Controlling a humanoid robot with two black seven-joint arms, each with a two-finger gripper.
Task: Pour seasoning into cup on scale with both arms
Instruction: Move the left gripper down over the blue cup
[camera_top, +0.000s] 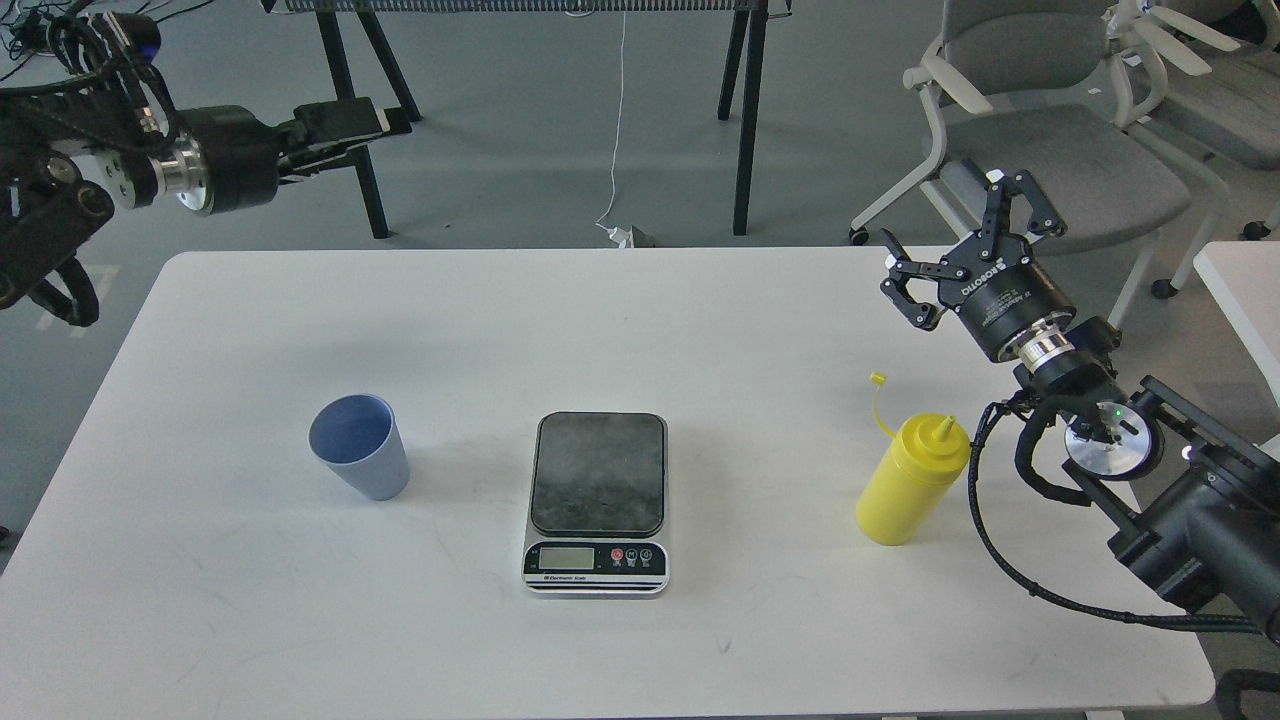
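Two grippers empty: right gripper (968, 243) splayed open above the seasoning (911, 479), likely to grab it; left gripper (385, 120) raised, w/ fingers apparently together; cup (360, 446) left of scale (597, 502), not yet on it.

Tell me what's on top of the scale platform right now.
Nothing sits on the scale; its dark platform shows bare, only smudged. The cup stands on the table to its left, the seasoning to its right. Whatever lies beneath the scale is covered.
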